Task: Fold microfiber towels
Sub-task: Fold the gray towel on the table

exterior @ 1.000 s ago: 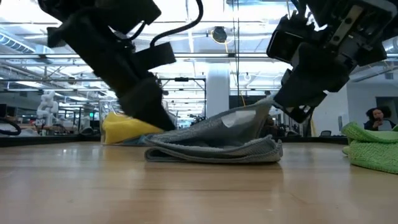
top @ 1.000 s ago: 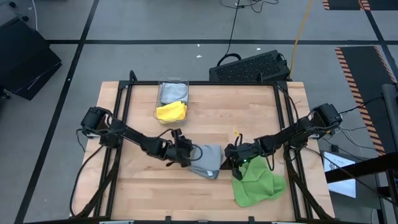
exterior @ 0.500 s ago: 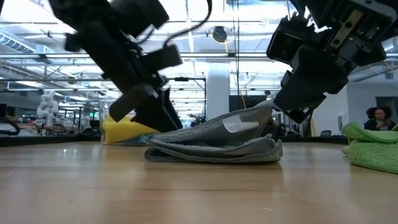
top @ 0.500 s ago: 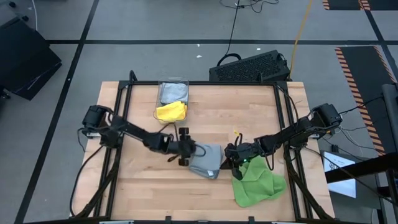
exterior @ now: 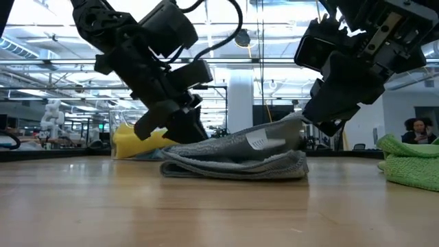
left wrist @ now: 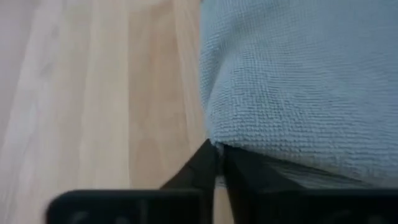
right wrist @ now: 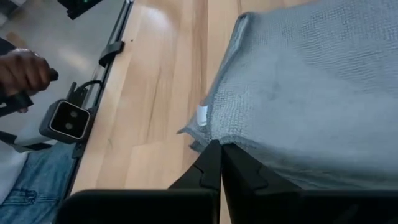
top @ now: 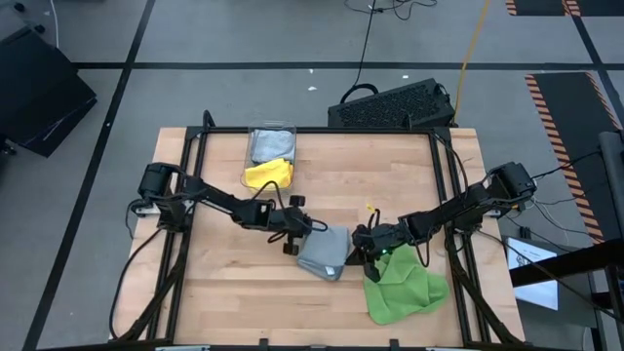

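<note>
Grey towel: a grey microfiber towel [top: 325, 253] lies folded near the middle of the wooden table [top: 224, 292], layers stacked. In the low view its upper layer rises toward the right side of the picture, with a white tag [exterior: 258, 142] showing on it.
Left pincer: the left pincer [top: 305, 227] sits at the grey towel's edge on the left arm's side. In the left wrist view its fingers [left wrist: 205, 168] are drawn together with the towel's hem right at their tips; a thin bit of cloth seems caught between them, though this cannot be told for sure.
Right pincer: the right pincer [top: 357, 244] is at the opposite edge of the same towel, its fingers [right wrist: 211, 163] together and pinching the grey hem, near the white tag.
Green towel: a bright green towel [top: 402, 288] lies crumpled on the table just beside the right pincer, toward the front edge.
Bin: a clear plastic bin [top: 286, 128] stands toward the back of the table, well apart from the grey towel. It holds a yellow towel [top: 268, 175] and a light blue-grey towel [top: 271, 145].
Beyond the table: a dark case or bag with a handle lies on the floor behind the table. A person's hand [right wrist: 23, 70] shows at the edge of the right wrist view.
</note>
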Motion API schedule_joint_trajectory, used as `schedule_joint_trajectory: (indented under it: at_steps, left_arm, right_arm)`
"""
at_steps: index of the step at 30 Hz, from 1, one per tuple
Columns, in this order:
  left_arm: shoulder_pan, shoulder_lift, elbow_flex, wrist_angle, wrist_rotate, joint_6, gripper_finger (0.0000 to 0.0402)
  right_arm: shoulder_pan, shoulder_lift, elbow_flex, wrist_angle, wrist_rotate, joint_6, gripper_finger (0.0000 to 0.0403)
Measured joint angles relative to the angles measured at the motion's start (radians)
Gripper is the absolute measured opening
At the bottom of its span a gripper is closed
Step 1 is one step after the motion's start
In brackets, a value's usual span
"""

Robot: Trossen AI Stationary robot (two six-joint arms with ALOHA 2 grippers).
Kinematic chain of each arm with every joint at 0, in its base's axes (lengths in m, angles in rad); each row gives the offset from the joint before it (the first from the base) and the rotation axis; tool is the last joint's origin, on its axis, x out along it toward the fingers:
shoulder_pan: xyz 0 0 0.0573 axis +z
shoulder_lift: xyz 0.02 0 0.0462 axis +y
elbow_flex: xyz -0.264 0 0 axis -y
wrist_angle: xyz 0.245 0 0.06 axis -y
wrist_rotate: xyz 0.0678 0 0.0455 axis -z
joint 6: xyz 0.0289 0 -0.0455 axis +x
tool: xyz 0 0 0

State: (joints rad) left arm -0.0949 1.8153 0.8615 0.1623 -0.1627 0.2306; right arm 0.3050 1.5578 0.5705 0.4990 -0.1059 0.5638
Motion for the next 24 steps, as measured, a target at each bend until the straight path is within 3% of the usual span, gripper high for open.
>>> schedule_joint_trajectory:
  at_steps: [7,17,24]
  left_arm:
    - [0.008,-0.014,-0.001,-0.091,-0.23,-0.191,0.0006]
    - [-0.039,-0.019,0.0,-0.112,-0.208,-0.357,0.0004]
    - [-0.092,-0.023,0.0,-0.223,-0.256,-0.722,0.001]
  right_arm:
    - [0.023,0.0,0.0,0.05,0.004,0.081,0.0]
    - [0.057,0.0,0.0,0.108,0.111,0.105,0.0]
    - [0.056,0.009,0.0,0.16,0.19,0.095,0.0]
